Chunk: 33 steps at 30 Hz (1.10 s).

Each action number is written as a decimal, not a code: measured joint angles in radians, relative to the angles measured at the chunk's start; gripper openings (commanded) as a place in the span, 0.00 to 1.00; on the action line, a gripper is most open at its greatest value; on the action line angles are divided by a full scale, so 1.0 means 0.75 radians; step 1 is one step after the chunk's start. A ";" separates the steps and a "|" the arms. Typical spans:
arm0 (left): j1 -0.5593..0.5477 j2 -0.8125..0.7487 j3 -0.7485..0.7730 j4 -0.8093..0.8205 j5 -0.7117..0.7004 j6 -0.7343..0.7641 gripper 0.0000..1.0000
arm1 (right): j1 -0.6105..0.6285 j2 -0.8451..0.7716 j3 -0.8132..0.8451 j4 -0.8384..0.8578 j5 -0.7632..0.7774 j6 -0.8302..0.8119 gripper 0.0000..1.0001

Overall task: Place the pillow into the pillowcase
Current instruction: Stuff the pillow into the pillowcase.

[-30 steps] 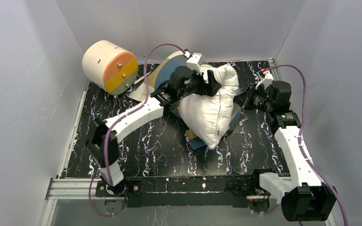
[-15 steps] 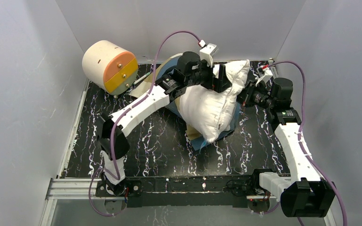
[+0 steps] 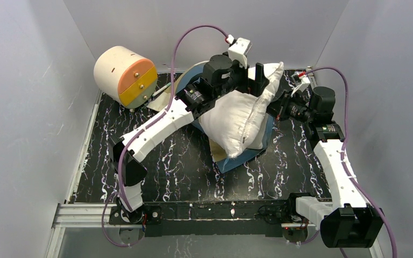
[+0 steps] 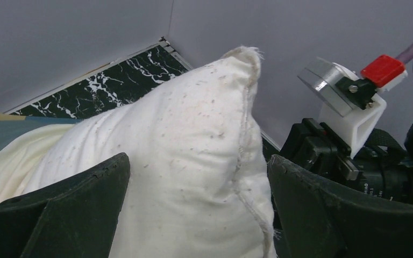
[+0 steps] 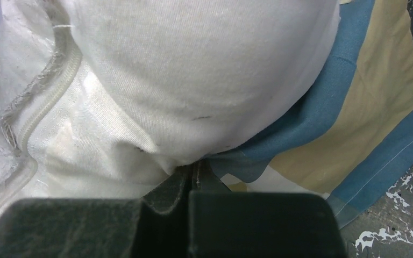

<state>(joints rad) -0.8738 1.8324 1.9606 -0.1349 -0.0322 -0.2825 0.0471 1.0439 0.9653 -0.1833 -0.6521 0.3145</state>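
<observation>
Three views: from above, the pillow (image 3: 236,121), soft, light and probably best pinched at a seamed corner, lies far-centre on the desk (image 3: 183,161) atop the pillowcase (image 3: 225,162); left wrist shows the left gripper (image 4: 199,177), jaws wide, straddling that corner ungripped; right wrist shows the right gripper (image 5: 193,173), jaws closed at the pillowcase's blue hem, catch unclear.

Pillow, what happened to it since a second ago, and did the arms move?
The left end effector swung toward the far right corner and opened wide, now straddling the top of the pillow, which got pushed that way too. The right end effector stayed shut where pillow meets pillowcase. The cream-and-orange cylinder didn't move.
</observation>
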 measured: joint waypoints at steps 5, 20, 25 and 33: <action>-0.027 0.024 0.047 -0.001 -0.006 0.062 0.98 | 0.002 0.001 0.010 0.009 -0.021 -0.006 0.01; -0.078 0.153 -0.645 0.406 -0.198 0.071 0.01 | 0.003 0.090 -0.026 -0.347 0.296 0.099 0.01; -0.102 0.176 -0.670 0.499 -0.332 0.052 0.03 | 0.001 0.003 -0.135 -0.179 0.288 0.191 0.01; -0.078 0.361 -0.487 0.513 -0.356 -0.075 0.05 | -0.026 -0.033 -0.196 -0.027 0.312 0.193 0.01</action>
<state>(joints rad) -0.9321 2.1029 1.5951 0.2501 -0.2993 -0.3389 0.0277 1.0195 0.8185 -0.2039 -0.4183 0.4595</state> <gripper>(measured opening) 0.144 0.031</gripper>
